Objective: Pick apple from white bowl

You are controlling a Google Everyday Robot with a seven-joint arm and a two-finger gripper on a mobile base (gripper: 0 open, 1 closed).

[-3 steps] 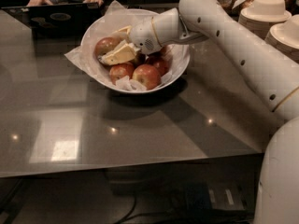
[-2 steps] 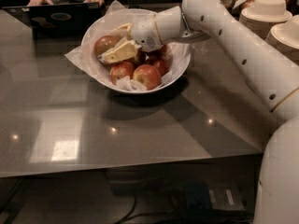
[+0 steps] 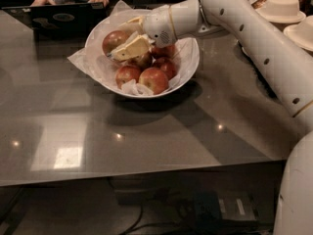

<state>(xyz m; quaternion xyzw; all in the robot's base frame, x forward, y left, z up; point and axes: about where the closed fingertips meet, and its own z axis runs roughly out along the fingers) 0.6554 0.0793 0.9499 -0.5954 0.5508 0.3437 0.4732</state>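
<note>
Apple (image 3: 112, 42), the largest, round with no clear long axis, dull red skin streaked yellow-orange, sits left-rear in the white bowl (image 3: 190, 62); stem end not discernible. Claw (image 3: 121, 37) is down in the bowl, closed, its cream wedge-shaped fingers (image 3: 129, 49) either side of the apple, seemingly gripping it. Bowl is shallow, lined with crinkled paper (image 3: 80, 60), on the glossy grey desk (image 3: 146, 141).

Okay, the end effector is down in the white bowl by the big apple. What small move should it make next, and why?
Probably keep the fingers closed and lift the apple out. The end effector sits in the white bowl with them closed, seemingly on either side of the apple, which rests among other apples.
</note>
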